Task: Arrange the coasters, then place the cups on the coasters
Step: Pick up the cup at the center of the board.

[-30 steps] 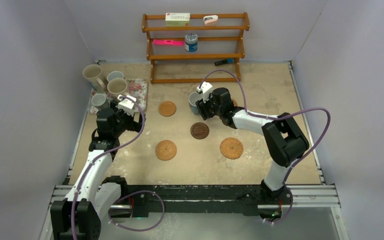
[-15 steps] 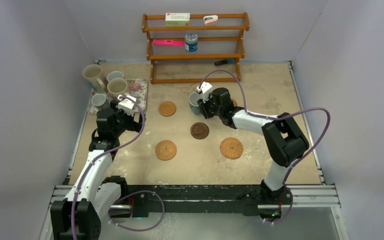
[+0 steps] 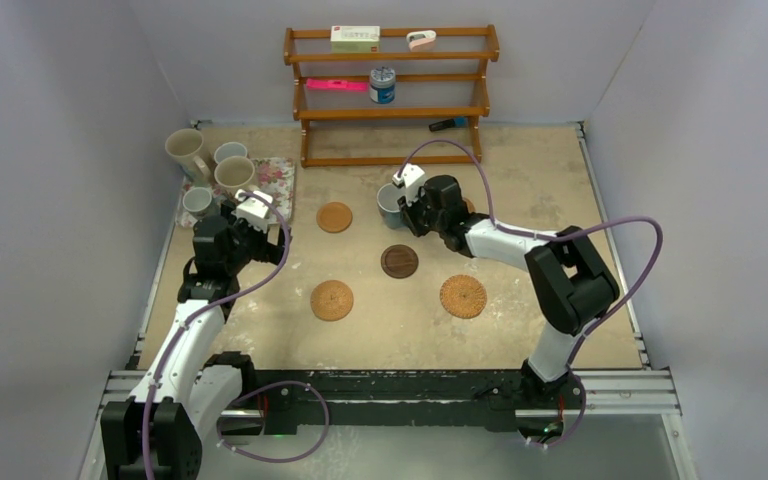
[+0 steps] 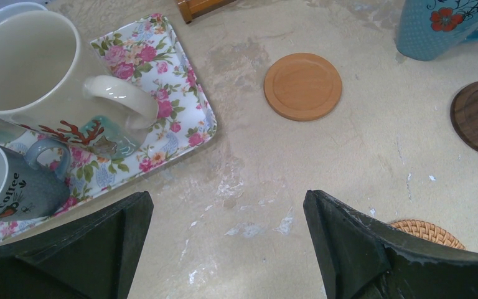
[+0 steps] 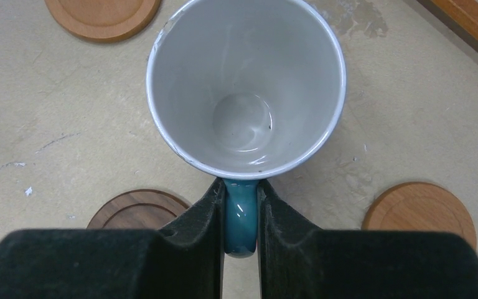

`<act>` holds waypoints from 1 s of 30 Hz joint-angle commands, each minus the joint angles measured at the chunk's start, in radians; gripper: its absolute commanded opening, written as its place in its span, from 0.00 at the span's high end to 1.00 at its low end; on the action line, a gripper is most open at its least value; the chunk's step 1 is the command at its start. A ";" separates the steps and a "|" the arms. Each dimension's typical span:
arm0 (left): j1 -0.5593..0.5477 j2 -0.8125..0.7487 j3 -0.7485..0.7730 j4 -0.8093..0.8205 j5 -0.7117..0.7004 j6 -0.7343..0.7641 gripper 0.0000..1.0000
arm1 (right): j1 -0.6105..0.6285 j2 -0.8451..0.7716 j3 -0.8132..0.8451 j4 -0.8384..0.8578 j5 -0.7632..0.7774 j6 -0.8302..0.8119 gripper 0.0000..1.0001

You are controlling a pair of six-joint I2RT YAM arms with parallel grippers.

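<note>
My right gripper (image 5: 241, 187) is shut on the teal handle of the light blue cup (image 5: 246, 87), which stands upright on the table (image 3: 388, 205) between coasters. A dark wood coaster (image 3: 399, 261), a smooth tan coaster (image 3: 335, 217) and two woven coasters (image 3: 331, 300) (image 3: 462, 296) lie spread out; another tan coaster (image 5: 420, 212) sits beside the right arm. My left gripper (image 4: 227, 205) hangs open over bare table next to the floral tray (image 4: 180, 106). A large cream cup (image 4: 31, 68) and a small grey cup (image 4: 6, 187) stand on the tray.
Two more cups (image 3: 185, 150) (image 3: 230, 153) stand at the tray's far end, by the left wall. A wooden shelf (image 3: 390, 112) at the back holds a tin can (image 3: 382, 85) and small items. A dark marker (image 3: 448, 124) lies under it.
My right gripper's fingers have closed onto the blue cup's handle. The cup stays where it was. The left arm has not moved.
</note>
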 commanded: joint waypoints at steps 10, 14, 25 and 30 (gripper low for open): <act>0.006 -0.017 -0.007 0.034 0.024 0.020 0.00 | 0.006 -0.215 -0.031 0.083 0.038 -0.058 1.00; 0.005 -0.020 -0.010 0.032 0.027 0.022 0.00 | 0.005 -0.246 -0.053 0.111 0.070 -0.073 1.00; 0.006 -0.026 -0.012 0.031 0.037 0.024 0.00 | -0.023 -0.295 -0.073 0.131 0.127 -0.097 1.00; 0.005 -0.030 -0.014 0.029 0.040 0.025 0.00 | -0.081 -0.296 -0.066 0.114 0.103 -0.093 1.00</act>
